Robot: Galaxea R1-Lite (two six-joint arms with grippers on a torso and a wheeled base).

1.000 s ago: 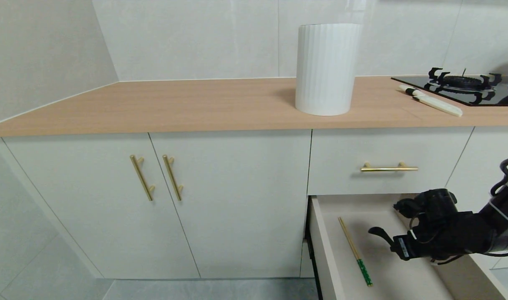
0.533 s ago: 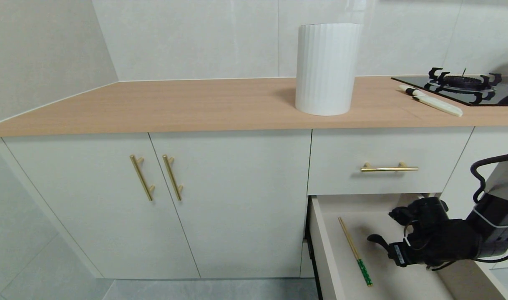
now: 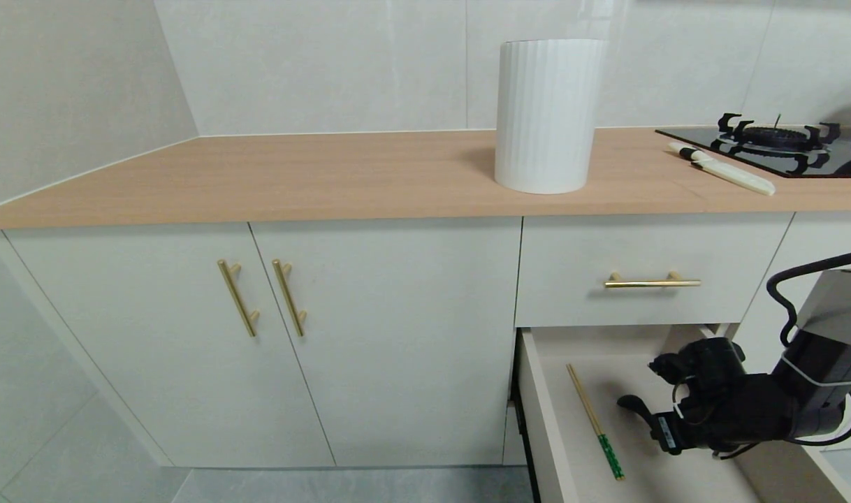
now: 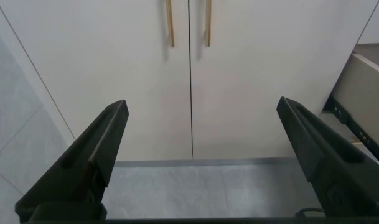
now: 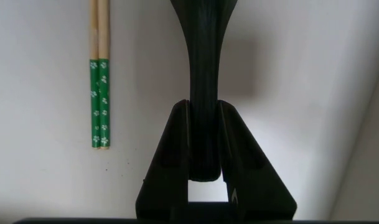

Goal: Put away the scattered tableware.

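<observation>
Head view. A wood-topped counter (image 3: 328, 175) against a white tiled wall (image 3: 314, 63), with pale cabinet doors (image 3: 258, 335) below bearing gold handles. On the counter, a white ribbed canister (image 3: 546, 115); farther right, a pale knife (image 3: 722, 168) beside a black gas hob (image 3: 775, 140). Under a closed upper drawer (image 3: 649, 269), an open lower drawer (image 3: 537, 419) at near right. Inside it, chopsticks (image 3: 594, 432) lying flat along the left side, long axis running far to near, green ends nearest. Above the drawer floor, the right gripper (image 3: 666, 427), pinching a black utensil (image 3: 631, 405) that points left toward the chopsticks, rounded end foremost.

Left wrist view. The left gripper (image 4: 201, 155) with fingers spread wide and holding nothing, facing the cabinet doors (image 4: 114, 74) and grey floor tiles (image 4: 177, 186).

Right wrist view. Fingers (image 5: 170, 149) of the right gripper (image 5: 205, 143) pressed onto the black utensil (image 5: 203, 74), handle widening away from them. Beside it on the drawer floor, apart, the chopsticks (image 5: 99, 74), roughly parallel to the handle.
</observation>
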